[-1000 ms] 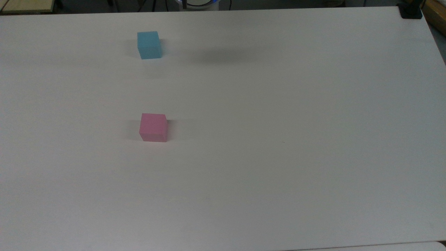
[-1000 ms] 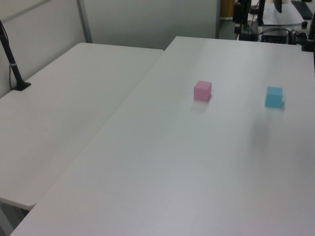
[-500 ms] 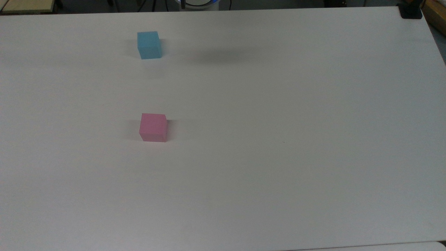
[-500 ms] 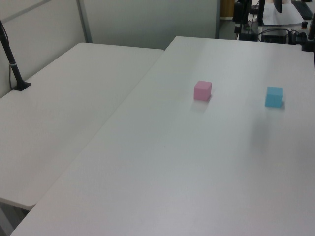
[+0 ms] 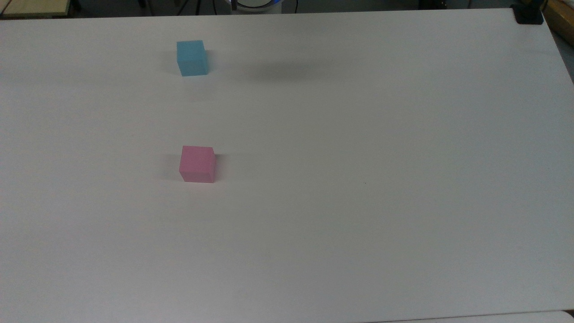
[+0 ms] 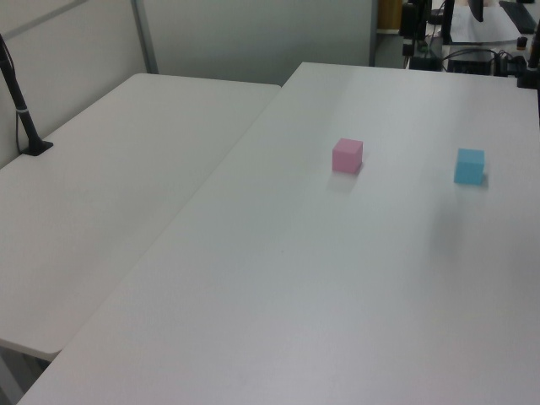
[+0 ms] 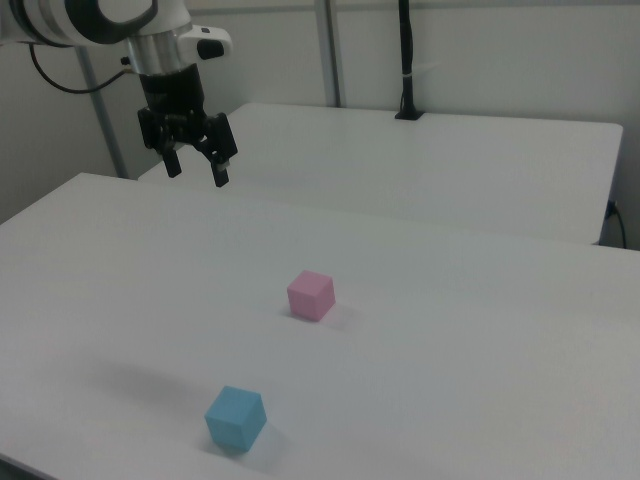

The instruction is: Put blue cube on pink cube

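The blue cube [image 5: 192,58] [image 6: 469,166] [image 7: 236,418] rests on the white table, near the top view's upper left. The pink cube [image 5: 197,164] [image 6: 347,156] [image 7: 311,295] stands apart from it, lower in the top view. In the right view my gripper [image 7: 196,171] hangs high above the table at the right view's upper left, well away from both cubes. Its fingers [image 7: 219,169] are spread open with nothing between them.
A second white table [image 6: 110,186] adjoins the first. A black pole on a base [image 6: 24,118] [image 7: 405,60] stands on it. A black clamp [image 5: 528,17] sits at the top view's upper right corner. A soft shadow [image 5: 287,72] lies right of the blue cube.
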`<state>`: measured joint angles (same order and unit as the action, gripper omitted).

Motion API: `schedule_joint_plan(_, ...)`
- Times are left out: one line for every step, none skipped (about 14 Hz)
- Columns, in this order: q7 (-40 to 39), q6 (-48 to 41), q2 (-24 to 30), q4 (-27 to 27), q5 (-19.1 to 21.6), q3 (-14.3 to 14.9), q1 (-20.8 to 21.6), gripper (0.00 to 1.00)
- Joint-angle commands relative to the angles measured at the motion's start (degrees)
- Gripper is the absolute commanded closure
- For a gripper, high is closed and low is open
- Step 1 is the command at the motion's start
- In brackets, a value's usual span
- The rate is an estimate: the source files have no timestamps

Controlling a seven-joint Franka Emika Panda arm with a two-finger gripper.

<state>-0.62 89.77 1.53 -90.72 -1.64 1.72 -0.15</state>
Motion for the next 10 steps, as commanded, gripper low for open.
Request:
schedule_joint_plan(0.36, -0.48, 7.06, -7.07, 0.59, -0.14, -0.2, 0.0)
schedule_joint_plan(0.36, -0.48, 9.09, -9.1, 0.67, -0.14, -0.2, 0.0)
schedule_joint_plan(0.36, -0.39, 11.72, -12.08, 0.67, -0.14, -0.2, 0.0)
schedule_joint_plan(0.36, 0.13, 14.53, -14.98, 0.67, -0.23, -0.12, 0.0)
schedule_joint_plan(0.36, 0.58, 16.21, -16.93, 0.76, -0.23, -0.11, 0.0)
schedule_joint_plan(0.27, 0.67, 18.57, -19.21, 0.76, -0.23, -0.11, 0.0)
schedule_joint_plan(0.18, 0.67, 19.9, -20.54, 0.76, -0.23, 0.06, 0.0)
schedule_joint_plan(0.01, 0.75, 21.48, -22.2, 0.76, -0.23, 0.23, 0.0)
schedule_joint_plan(-1.39, 0.67, 22.72, -23.44, 0.76, -0.23, -0.11, 0.0)
schedule_joint_plan(-3.05, 0.41, 23.6, -24.15, 0.76, -0.14, -0.2, 0.0)
